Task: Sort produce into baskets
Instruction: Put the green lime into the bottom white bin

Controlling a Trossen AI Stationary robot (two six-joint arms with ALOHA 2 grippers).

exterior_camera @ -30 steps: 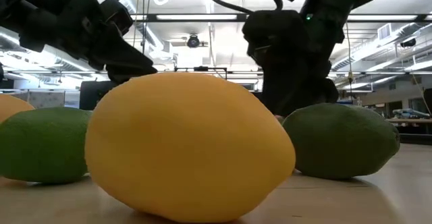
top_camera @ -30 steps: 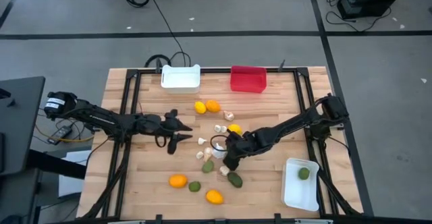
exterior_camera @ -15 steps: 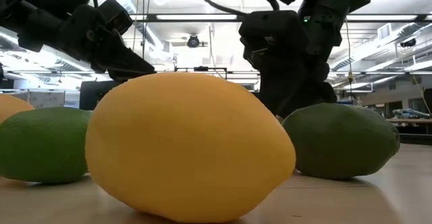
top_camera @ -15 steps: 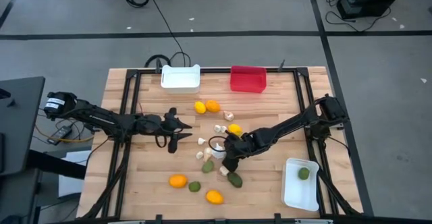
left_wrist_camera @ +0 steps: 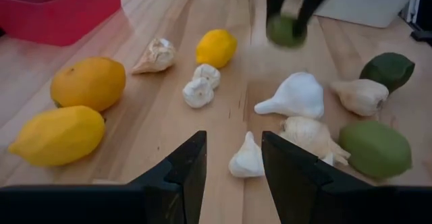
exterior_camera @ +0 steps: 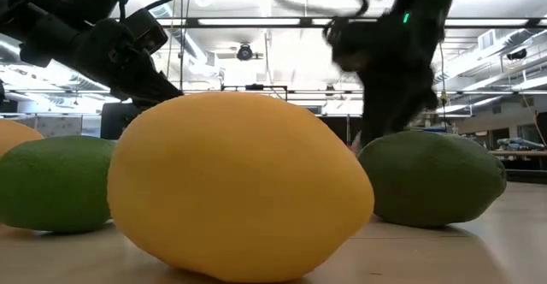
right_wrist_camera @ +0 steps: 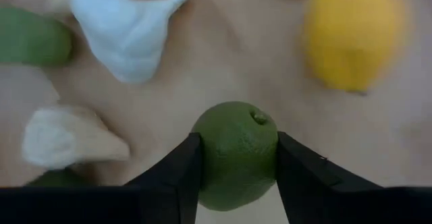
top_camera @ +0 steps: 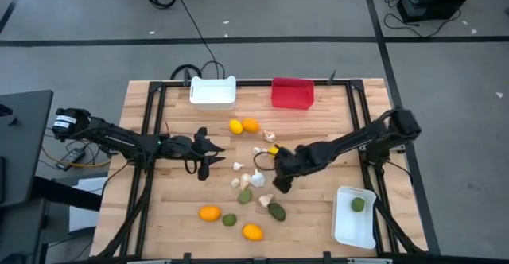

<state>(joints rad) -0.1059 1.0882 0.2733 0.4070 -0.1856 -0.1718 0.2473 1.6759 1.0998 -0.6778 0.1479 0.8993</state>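
Step in hand: pick-up of one green piece by the right arm. In the right wrist view, the right gripper (right_wrist_camera: 235, 158) has its two fingers (right_wrist_camera: 181, 177) pressed against opposite sides of a round green fruit (right_wrist_camera: 236, 153), so the fruit is grasped. Wood surface shows beneath it; the fruit is clear of the table (top_camera: 175, 208). In the high view this gripper sits near the middle of the table, among the scattered produce.

Next move, as a judgement: the fruit, already raised clear of the neighbouring white bulb (right_wrist_camera: 125, 25) and yellow citrus (right_wrist_camera: 351, 38), needs to be carried to the white basket (top_camera: 354, 220) at the near right corner, which already holds one green piece (top_camera: 359, 204). A firm grip is required, since a round fruit can roll out from between flat fingers.

The left gripper (left_wrist_camera: 233, 166) hovers left of the produce cluster. Its fingers (left_wrist_camera: 185, 170) stand apart with bare table between them, holding nothing; a small garlic-like bulb (left_wrist_camera: 246, 160) lies just ahead of the gap.

Remaining produce lies loose across the table centre and toward the near edge. A second white basket (top_camera: 213, 91) and the red basket (top_camera: 292, 92) sit at the far edge; no contents show in either.
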